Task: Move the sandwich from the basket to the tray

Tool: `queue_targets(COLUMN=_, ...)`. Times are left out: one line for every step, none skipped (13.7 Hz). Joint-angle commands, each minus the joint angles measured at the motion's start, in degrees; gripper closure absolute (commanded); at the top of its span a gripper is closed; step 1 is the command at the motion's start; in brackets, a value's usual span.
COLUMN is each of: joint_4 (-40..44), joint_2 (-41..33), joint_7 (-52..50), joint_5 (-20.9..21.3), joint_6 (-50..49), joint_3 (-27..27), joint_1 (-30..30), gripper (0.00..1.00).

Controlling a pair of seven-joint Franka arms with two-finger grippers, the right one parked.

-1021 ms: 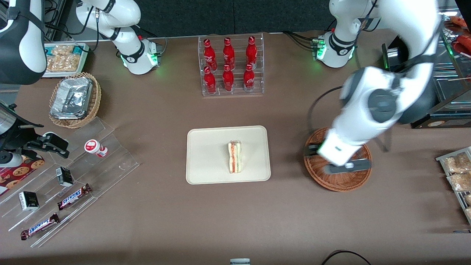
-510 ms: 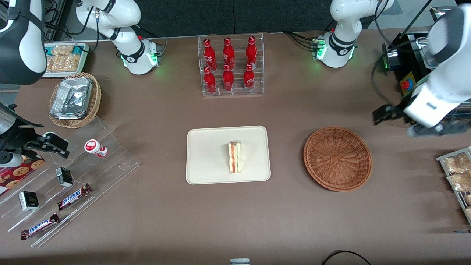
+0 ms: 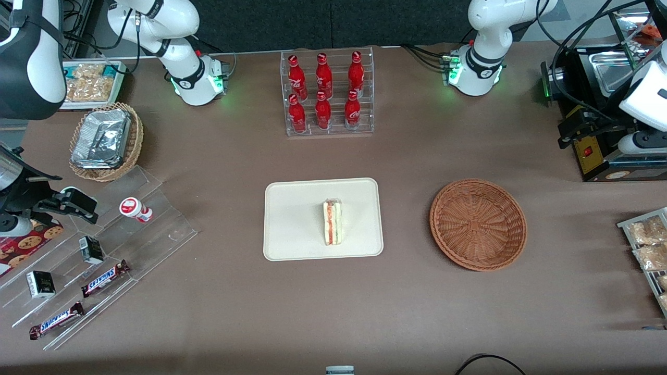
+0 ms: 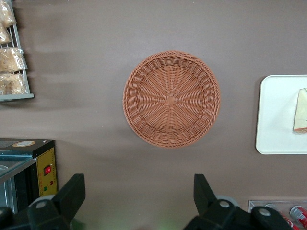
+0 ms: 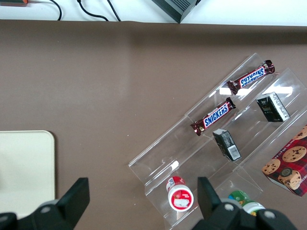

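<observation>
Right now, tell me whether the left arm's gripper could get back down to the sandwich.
Probably yes. The gripper hangs open, raised toward the working arm's end of the table; the sandwich lies uncovered on the tray, nothing over it.

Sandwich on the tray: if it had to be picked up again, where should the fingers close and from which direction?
From straight above. The sandwich stands on edge on the tray, filling stripes facing up, so the fingers would probably best close on its two flat bread faces, around mid-length. The open gripper sits high at the working arm's end, above the table near the empty basket.
</observation>
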Motion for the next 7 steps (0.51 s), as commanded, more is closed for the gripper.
queue_targets(joint_4=1.5, joint_2=2.3, joint_7=0.3, joint_5=0.0, joint_6=-0.9, joint_3=-0.2, joint_1=-0.6, gripper=0.0)
queue_targets(joint_4=1.5, joint_2=2.3, joint_7=0.1, joint_5=0.1, joint_6=-0.9, joint_3=1.5, joint_1=-3.1, gripper=0.0)
queue_targets(joint_4=1.5, joint_2=2.4, joint_7=0.1, joint_5=0.1, joint_6=-0.9, joint_3=5.4, joint_1=-6.3, gripper=0.0)
queue_targets(joint_4=1.5, joint_2=2.4, joint_7=0.2, joint_5=0.0, joint_6=-0.9, joint_3=9.3, joint_1=-10.2, gripper=0.0)
queue_targets(joint_4=1.5, joint_2=2.4, joint_7=0.2, joint_5=0.1, joint_6=-0.8, joint_3=12.3, joint_1=-13.1, gripper=0.0)
queue_targets(joint_4=1.5, joint_2=2.4, joint_7=0.3, joint_5=0.1, joint_6=-0.8, joint_3=13.7, joint_1=-14.3, gripper=0.0)
queue_targets(joint_4=1.5, joint_2=2.4, joint_7=0.5, joint_5=0.1, joint_6=-0.8, joint_3=13.8, joint_1=-14.1, gripper=0.0)
